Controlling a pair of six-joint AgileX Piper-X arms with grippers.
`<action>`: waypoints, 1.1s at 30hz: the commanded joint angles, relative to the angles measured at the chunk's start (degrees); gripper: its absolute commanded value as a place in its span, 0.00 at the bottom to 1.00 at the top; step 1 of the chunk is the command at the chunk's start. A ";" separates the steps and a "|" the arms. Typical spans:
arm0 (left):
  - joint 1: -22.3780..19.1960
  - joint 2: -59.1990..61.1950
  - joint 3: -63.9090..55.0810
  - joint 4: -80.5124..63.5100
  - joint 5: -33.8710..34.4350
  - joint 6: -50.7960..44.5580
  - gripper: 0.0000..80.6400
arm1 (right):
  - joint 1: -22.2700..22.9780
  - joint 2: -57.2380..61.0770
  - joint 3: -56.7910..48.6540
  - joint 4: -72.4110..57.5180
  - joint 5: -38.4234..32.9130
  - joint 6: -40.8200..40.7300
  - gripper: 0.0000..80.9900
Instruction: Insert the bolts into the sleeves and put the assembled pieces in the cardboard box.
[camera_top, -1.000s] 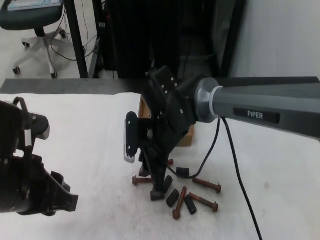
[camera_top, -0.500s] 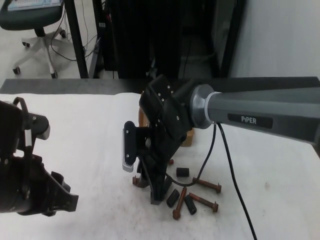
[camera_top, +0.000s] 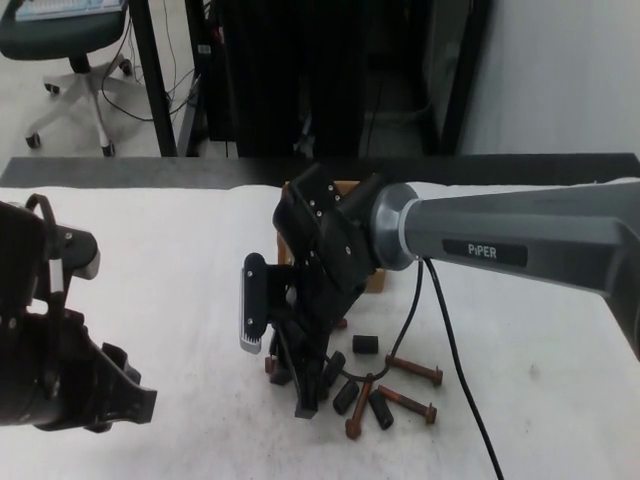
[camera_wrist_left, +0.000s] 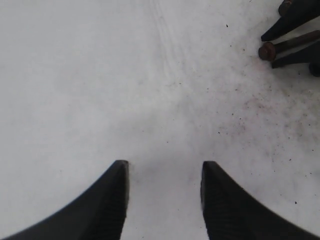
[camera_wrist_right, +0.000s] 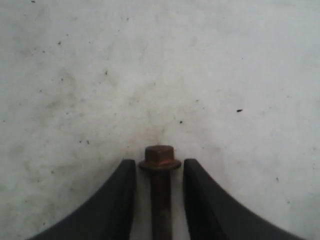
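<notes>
Bolt (camera_wrist_right: 159, 161) loosely between right pincer (camera_wrist_right: 159, 164) fingers (camera_wrist_right: 115, 200)

Right arm (camera_top: 500, 235) is blocking most of the cardboard box (camera_top: 377, 279) in the high view; only a corner and some rim are peeking out. Bolt (camera_wrist_right: 160, 165) in the right wrist view: shank is running off the edge. Another bolt (camera_wrist_left: 292, 44) is getting clipped at the left wrist view's edge. Sleeves (camera_top: 380, 408) are showing too small to tell their bores.

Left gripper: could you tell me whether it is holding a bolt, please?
No, the left gripper is open, with bare bench between its fingers.
</notes>
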 joint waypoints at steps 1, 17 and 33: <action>0.01 -0.60 -0.40 -0.14 -0.48 0.11 0.54 | 0.30 0.83 -0.28 -1.03 -0.60 0.06 0.37; 0.01 -0.60 -0.40 -0.17 -0.22 0.11 0.54 | 0.30 1.36 -0.28 2.08 2.23 0.06 0.25; 0.01 -0.60 -0.40 -0.17 -0.22 0.11 0.54 | 0.30 1.36 -0.28 4.94 5.81 1.39 0.42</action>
